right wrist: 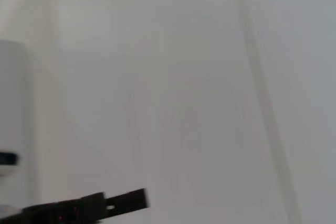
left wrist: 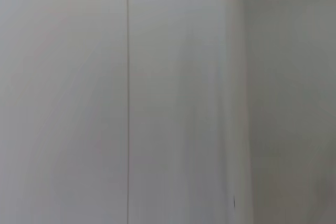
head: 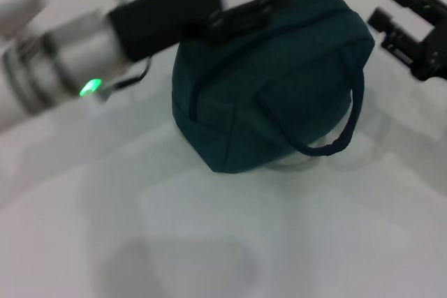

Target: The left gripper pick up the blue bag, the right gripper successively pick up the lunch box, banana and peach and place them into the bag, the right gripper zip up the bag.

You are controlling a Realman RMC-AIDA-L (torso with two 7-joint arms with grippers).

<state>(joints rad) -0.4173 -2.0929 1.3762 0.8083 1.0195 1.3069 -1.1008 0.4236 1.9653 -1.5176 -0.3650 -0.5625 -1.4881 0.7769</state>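
- Two grippers flank one object, the blue bag, which sits on the white table with its zipper seam running across its domed top.
- From the silver wrist with the green light, the left gripper reaches in over the bag's top edge. Its black fingers lie against the fabric at the upper rim; they stand apart, so they are not pinching the bag.
- Just beyond those fingers the bag bulges toward the right gripper, which hangs off the bag's far upper corner, near it but not touching.
- Its two black fingers stand visibly spread, with nothing between them.
- One rope-like handle loops down the bag's side, below and between the two grippers.
- Both wrist views show only pale blank surfaces, plus a dark bar in the right wrist view.
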